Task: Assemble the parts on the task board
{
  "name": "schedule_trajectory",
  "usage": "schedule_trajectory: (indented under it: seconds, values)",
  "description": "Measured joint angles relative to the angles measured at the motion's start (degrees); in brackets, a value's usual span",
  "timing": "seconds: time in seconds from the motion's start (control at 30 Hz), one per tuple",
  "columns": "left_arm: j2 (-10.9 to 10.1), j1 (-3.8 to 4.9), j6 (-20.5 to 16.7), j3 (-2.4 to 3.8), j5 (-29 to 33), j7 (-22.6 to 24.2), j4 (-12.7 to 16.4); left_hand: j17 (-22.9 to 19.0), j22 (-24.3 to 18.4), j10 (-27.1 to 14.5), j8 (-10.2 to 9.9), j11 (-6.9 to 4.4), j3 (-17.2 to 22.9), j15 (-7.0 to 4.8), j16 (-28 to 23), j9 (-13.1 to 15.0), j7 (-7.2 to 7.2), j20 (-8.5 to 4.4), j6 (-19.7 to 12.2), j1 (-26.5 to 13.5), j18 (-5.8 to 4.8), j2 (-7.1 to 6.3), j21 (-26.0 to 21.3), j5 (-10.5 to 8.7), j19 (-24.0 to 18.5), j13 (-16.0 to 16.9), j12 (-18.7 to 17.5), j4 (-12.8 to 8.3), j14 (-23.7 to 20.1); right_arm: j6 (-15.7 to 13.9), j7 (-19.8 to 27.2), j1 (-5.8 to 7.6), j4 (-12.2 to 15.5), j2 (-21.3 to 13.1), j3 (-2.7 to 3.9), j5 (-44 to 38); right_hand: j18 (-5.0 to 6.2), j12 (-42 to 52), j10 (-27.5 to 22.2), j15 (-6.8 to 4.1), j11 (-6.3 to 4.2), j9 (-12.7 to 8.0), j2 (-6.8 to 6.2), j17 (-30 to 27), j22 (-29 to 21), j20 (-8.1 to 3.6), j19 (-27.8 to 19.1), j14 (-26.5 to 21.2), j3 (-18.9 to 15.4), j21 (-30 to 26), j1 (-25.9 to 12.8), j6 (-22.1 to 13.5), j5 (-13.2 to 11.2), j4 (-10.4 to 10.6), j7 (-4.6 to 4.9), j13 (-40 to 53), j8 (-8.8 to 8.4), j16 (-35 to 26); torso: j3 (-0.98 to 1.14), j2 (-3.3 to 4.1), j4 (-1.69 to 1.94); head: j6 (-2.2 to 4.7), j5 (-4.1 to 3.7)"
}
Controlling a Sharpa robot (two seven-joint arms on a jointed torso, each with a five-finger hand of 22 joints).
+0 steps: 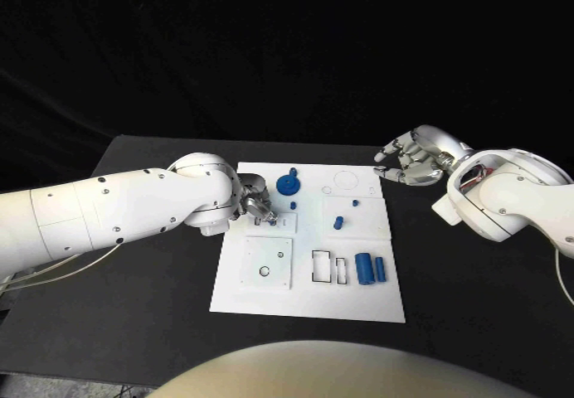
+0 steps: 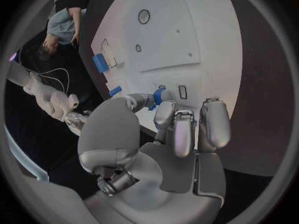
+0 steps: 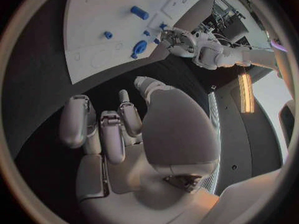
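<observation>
Left hand pinches small blue part over task board, far-left area. Part appears rigid, light, prob. slick; hold at sides. Right hand released, off-board above tabletop.

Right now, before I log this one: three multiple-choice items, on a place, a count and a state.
1. Where is the right robot hand relative to the task board?
A) over its middle
B) on its near edge
C) off it, over the black table

2. How many long blue cylinders lie side by side on the board?
A) one
B) two
C) four

3. The right robot hand:
A) holds nothing
B) holds a blue part
C) presses the board

1 C, the head view shows it past the board's edge; 2 B, a pair lies there; 3 A, its palm and fingers are bare.
</observation>
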Motion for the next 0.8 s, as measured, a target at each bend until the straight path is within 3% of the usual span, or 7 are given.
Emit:
schedule_trajectory:
  seconds: [0.8]
  values:
    - [0.6,0.0,0.16,-0.01,-0.03,-0.18,-0.39,0.0,0.0,0.63,0.0,-0.2,-0.49,-0.21,0.0,-0.32,-0.2,0.0,0.64,-0.3,0.0,-0.76,0.0,-0.27,0.0,0.51,0.0,-0.49,0.22,0.03,-0.01,-0.11,0.1,-0.04,0.0,0.01,0.0,0.0,0.0,0.0,0.0,-0.01,0.0,0.0,-0.01,0.0,0.0,0.0,0.16,0.0,0.0,0.0,0.35,-0.17,0.0,0.0,0.0,-0.22,-0.01,0.01,0.02,0.0,-0.07]
